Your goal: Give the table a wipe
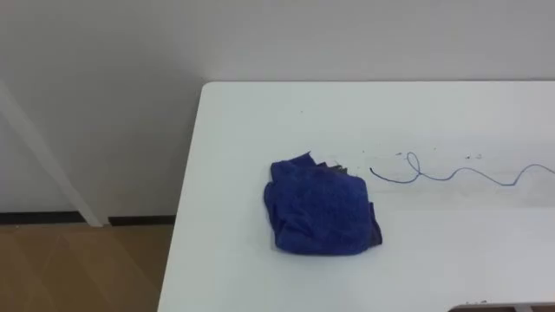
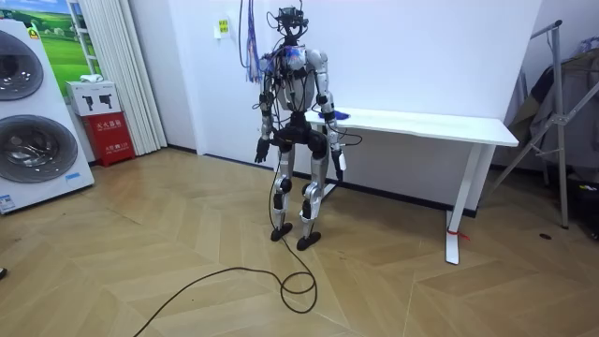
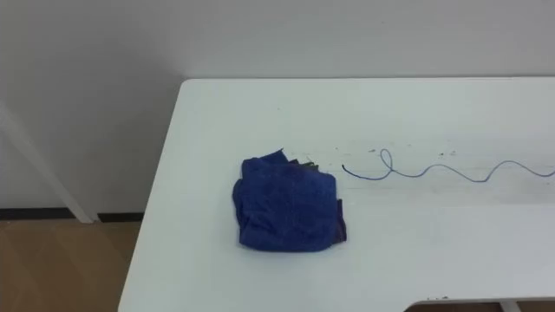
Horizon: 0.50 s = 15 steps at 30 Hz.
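Observation:
A crumpled blue cloth (image 1: 321, 208) lies on the white table (image 1: 260, 113), a little in from the table's left edge, and nothing holds it. Just right of the cloth a thin blue squiggle (image 1: 451, 173) runs across the tabletop toward the right, with a few small dark specks (image 1: 334, 166) near its start. In the room view I stand at the table's (image 2: 430, 122) left end, facing the wall. Both arms hang down, with my left hand (image 2: 261, 150) and right hand (image 2: 339, 167) below table height.
A white wall rises right behind the table. Wooden floor (image 1: 87, 269) shows past the table's left edge. In the room view, washing machines (image 2: 28, 122) and a red box (image 2: 110, 136) stand far left, and a metal rack (image 2: 562, 122) stands at the right.

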### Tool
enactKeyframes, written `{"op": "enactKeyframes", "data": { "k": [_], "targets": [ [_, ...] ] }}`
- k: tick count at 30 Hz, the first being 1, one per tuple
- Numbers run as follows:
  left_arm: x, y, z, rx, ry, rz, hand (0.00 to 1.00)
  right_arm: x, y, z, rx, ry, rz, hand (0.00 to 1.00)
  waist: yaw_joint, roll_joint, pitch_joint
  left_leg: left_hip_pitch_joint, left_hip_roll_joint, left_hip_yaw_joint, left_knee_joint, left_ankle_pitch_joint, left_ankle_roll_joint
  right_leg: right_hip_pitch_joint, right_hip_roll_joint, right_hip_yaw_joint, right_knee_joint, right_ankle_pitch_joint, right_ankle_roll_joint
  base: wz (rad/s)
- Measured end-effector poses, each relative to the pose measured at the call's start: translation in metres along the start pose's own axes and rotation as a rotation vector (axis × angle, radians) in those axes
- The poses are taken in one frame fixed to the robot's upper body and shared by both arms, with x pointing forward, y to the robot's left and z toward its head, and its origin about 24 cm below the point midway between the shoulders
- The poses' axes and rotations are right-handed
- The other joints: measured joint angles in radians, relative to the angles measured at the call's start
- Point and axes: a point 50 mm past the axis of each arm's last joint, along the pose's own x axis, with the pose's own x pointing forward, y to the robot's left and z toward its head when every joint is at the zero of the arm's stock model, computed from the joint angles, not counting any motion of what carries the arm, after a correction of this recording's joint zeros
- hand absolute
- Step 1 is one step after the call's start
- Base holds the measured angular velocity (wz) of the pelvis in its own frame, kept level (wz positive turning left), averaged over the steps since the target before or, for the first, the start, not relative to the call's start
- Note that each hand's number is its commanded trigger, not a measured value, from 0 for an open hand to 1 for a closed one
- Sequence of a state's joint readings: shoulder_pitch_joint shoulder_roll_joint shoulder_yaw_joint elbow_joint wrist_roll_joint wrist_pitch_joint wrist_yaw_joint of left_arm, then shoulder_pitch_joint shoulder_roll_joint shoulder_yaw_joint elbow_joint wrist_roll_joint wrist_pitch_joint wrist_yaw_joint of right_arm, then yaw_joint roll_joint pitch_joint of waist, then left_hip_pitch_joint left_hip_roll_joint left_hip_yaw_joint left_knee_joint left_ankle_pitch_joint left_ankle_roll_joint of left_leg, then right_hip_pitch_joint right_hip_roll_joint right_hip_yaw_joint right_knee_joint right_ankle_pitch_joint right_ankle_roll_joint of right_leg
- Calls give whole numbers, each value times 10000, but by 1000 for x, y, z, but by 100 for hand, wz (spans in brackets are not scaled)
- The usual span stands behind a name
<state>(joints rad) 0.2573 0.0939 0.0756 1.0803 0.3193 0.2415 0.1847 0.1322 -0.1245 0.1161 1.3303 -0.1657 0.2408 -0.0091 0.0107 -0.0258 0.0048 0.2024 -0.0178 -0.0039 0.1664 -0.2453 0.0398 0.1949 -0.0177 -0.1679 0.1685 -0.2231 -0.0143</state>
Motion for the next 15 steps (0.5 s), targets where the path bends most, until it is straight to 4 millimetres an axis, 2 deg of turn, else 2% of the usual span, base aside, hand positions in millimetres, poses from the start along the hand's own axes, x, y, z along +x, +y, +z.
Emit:
{"op": "enactKeyframes", "data": {
  "k": [6, 12, 15],
  "targets": [
    [0, 0, 1, 1, -59, 13, 0, 0, -1, 2, 41, -74, -19, 0, -32, 17, 4, -29, 0, 4, 0, 0, 0, -30, -1, -2, -9, -1, 2, 0],
    [0, 3, 5, -15, -248, 267, 0, -1, -4, 13, 122, -459, -119, 0, -39, 27, 5, -105, -3, 25, 7, 0, 0, -54, -8, -26, -18, -2, 3, 0],
    [1, 5, 4, -25, -213, 305, 0, -1, -5, 13, 848, -548, -140, 0, -24, 32, 0, -107, -2, 77, 6, 0, 0, -128, -7, 14, -2, -2, 3, -3]
  ]
}}
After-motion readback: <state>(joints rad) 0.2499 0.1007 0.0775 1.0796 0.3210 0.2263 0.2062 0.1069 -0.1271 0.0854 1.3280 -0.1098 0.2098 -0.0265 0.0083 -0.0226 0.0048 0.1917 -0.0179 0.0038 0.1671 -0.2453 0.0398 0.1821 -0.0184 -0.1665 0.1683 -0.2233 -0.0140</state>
